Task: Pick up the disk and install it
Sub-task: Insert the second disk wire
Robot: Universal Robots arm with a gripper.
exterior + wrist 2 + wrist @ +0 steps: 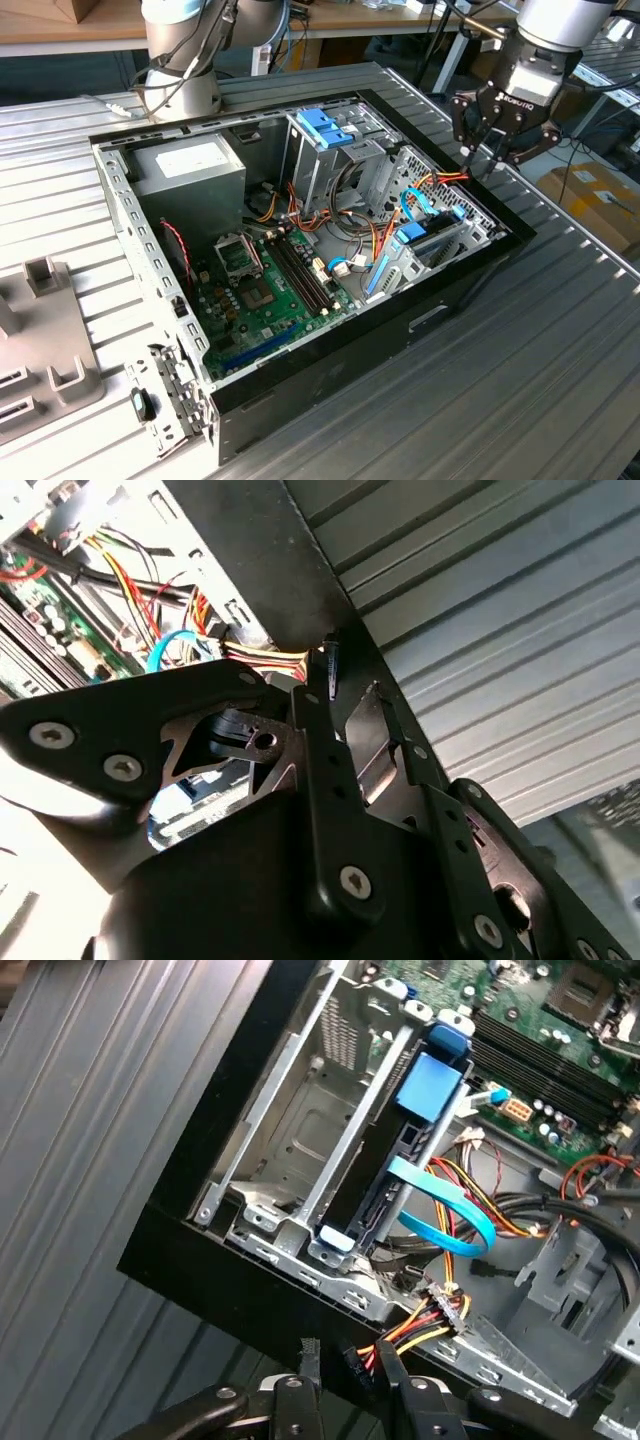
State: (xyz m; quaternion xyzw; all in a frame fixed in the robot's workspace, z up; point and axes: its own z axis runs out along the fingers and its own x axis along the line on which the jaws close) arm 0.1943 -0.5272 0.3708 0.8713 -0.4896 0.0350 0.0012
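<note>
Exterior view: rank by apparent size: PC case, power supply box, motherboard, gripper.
1. PC case
2. motherboard
3. power supply box
4. gripper

The power supply box and the gripper look close in size; the gripper hangs above the case, so their order is unsure.

— Over on the exterior view's right? Gripper [497, 150], hanging just above the open computer case [455, 300], fingers pointed down at the rim beside the yellow and red wires [448, 178].

— And inside? Green motherboard [262, 292], grey power-supply box [190, 168], metal cage with a blue plastic top [325, 128]. All of it on a ribbed metal table [540, 380].
</note>
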